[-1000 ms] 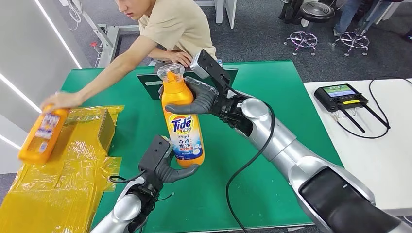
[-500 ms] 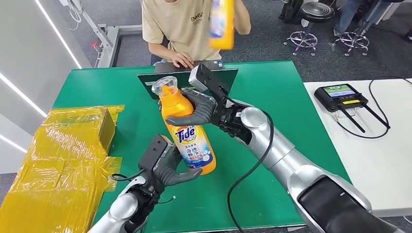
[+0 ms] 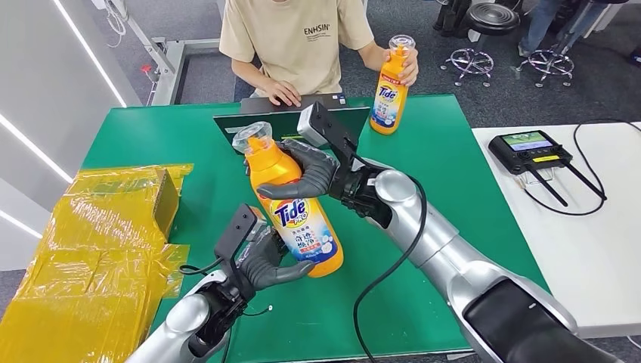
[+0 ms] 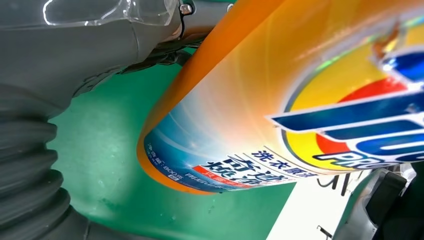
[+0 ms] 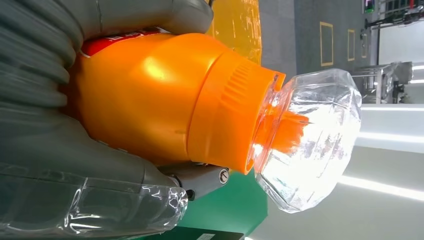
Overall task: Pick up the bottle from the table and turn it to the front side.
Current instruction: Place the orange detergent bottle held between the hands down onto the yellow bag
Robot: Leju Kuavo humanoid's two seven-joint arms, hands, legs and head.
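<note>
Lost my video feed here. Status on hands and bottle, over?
Right hand grips Tide bottle at the shoulder; left hand holds its base. Bottle lifted, tilted, label facing camera. Person's second Tide bottle stands at table's far edge, apart.

I see the orange Tide detergent bottle (image 3: 293, 204) tilted mid-table over the green table mat (image 3: 453, 162), my right hand (image 3: 306, 170) at its neck, my left hand (image 3: 264, 261) near its base. Yellow plastic-wrapped cardboard stack (image 3: 91, 257) left; second orange bottle (image 3: 388, 91) far right.

Grey carpet floor (image 3: 423, 53) around a green table (image 3: 453, 159) — white side table (image 3: 589, 249), stools (image 3: 484, 30) behind.
</note>
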